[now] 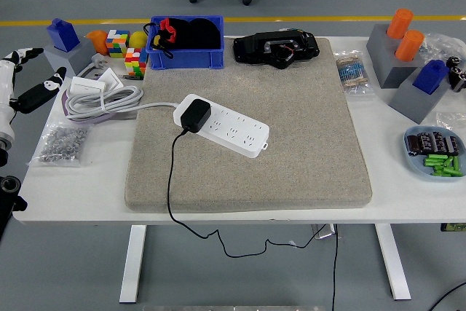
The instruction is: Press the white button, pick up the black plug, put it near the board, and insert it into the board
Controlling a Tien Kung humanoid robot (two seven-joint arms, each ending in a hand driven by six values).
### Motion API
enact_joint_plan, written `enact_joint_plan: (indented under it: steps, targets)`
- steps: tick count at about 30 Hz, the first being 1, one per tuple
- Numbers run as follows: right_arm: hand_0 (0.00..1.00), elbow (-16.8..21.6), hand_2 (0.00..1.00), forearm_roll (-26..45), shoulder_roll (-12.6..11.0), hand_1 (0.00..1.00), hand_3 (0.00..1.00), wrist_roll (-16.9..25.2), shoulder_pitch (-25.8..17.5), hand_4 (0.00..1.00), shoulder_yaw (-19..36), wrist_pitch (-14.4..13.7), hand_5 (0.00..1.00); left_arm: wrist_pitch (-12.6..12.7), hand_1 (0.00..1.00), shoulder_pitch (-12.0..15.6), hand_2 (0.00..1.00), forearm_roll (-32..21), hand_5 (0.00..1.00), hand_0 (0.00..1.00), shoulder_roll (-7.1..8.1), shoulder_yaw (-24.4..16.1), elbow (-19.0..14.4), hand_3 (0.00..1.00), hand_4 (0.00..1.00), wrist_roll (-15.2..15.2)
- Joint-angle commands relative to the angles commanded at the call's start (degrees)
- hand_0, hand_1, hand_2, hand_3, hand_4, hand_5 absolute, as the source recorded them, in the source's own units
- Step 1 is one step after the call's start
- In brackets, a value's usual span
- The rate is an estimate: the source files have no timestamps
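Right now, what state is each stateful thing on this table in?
Black plug: seated in the white power strip, cord trailing off the near edge.
White power strip: lying flat on the beige mat.
Blue plastic bin: open, holding black and red items.
Left robot hand: at the left edge, fingers open, holding nothing.
Right robot hand: out of view.

A white rectangular power strip (222, 126) was laid on the beige felt mat (291, 143) covering the white counter (80, 180), with a black plug (195, 116) seated at its left end. A blue plastic bin (186, 52) was set behind the mat's left corner, and a coiled white cable (102, 100) was laid left of it.
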Motion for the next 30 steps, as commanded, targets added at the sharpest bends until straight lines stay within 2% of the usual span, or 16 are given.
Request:
enact_joint_plan:
  steps: [30]
  targets:
    - [0.616,-0.2,0.604,0.4,-0.4,0.561,0.543,-0.1,0.0,0.648,-1.1,0.0,0.328,-0.6,0.882,-0.2,0.819,-0.3,0.43,0.856,0.52,0.9,-0.3,0.758,0.76,0.4]
